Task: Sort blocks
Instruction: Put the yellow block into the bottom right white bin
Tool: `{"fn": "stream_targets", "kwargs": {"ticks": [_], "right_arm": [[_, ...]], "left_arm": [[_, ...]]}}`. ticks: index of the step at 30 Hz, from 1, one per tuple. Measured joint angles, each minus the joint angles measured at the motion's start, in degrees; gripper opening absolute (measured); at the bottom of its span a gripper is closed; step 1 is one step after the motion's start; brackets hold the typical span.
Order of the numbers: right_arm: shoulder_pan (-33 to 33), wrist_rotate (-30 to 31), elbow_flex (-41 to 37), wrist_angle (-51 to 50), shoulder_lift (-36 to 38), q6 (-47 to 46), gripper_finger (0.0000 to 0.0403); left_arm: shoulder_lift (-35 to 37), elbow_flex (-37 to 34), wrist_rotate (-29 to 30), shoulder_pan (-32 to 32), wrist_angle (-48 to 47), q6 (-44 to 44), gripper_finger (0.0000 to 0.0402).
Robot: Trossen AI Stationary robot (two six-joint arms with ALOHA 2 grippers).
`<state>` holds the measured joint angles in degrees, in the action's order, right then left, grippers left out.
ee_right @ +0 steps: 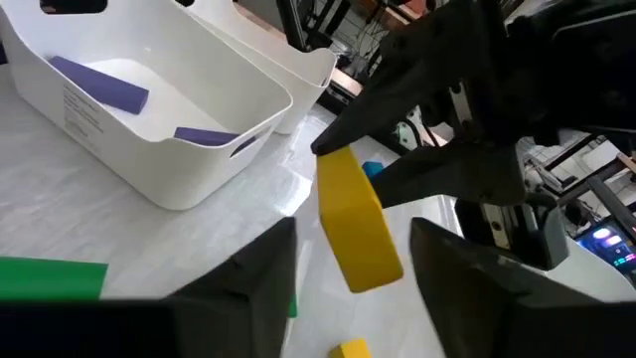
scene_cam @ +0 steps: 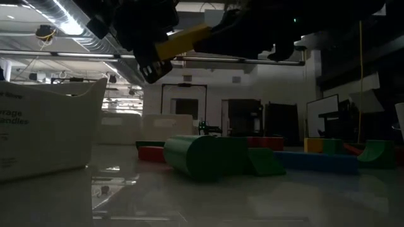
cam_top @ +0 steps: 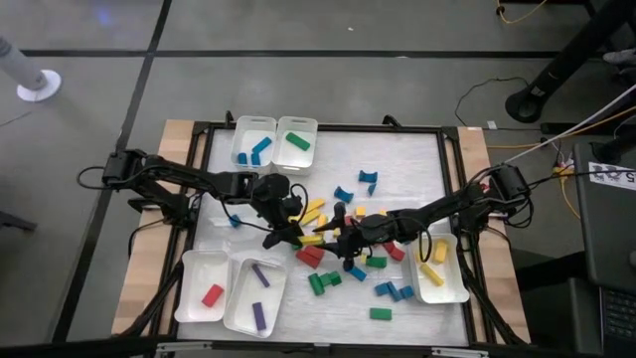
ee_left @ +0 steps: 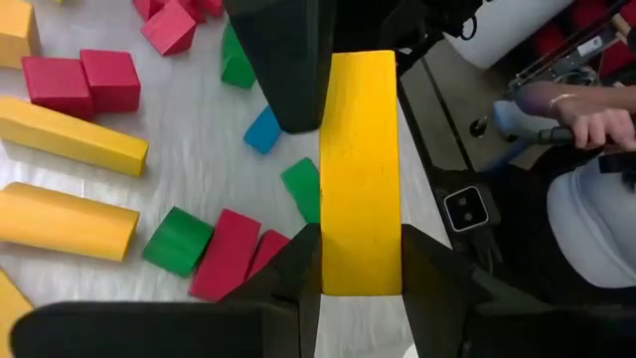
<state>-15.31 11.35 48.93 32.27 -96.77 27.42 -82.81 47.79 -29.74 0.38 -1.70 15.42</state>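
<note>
My left gripper (ee_left: 360, 267) is shut on a yellow bar block (ee_left: 360, 149) above the middle of the table; the bar also shows in the right wrist view (ee_right: 358, 224) and the low view (scene_cam: 183, 40). My right gripper (ee_right: 353, 273) is open. Its fingers stand on either side of the bar's free end, with a gap showing on each side. Loose red, yellow, green and blue blocks (cam_top: 328, 261) lie flat on the table below and around both grippers (cam_top: 316, 237). My left gripper pinches the yellow bar by its two long sides, near one end (ee_left: 360, 273), between its two fingers. The bar sticks out forward along the fingers toward my right gripper. It is lifted clear of the table and slightly tilted in the low view.
Five white trays stand around the pile: blue blocks (cam_top: 253, 144) and a green block (cam_top: 296, 141) at the far side, a red block (cam_top: 205, 290) and purple blocks (cam_top: 256, 296) at the near left, yellow blocks (cam_top: 438, 270) at the right. A person's hand (ee_left: 596, 124) shows beyond the table.
</note>
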Motion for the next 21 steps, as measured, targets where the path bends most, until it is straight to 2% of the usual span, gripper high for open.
{"fn": "stream_targets", "kwargs": {"ticks": [10, 13, 16, 21], "right_arm": [[-0.02, -1.08, -0.04, -0.17, 0.0, -0.16, 0.004], [-0.05, -1.99, -0.07, 0.0, 0.0, -0.13, 0.0009], [-0.02, -1.97, -0.07, 0.05, 0.0, -0.11, 0.0004], [-0.02, -1.92, -0.07, 0.26, 0.0, -0.11, 0.0023]], "left_arm": [[0.07, 0.0, -0.46, -0.01, 1.23, 0.41, 0.0099], [0.09, 0.0, -0.61, -0.04, 1.32, 0.48, 0.0099], [0.09, 0.0, -0.57, -0.02, 1.28, 0.5, 0.0099], [0.09, 0.0, -0.39, -0.02, 1.28, 0.61, 0.0099]]}}
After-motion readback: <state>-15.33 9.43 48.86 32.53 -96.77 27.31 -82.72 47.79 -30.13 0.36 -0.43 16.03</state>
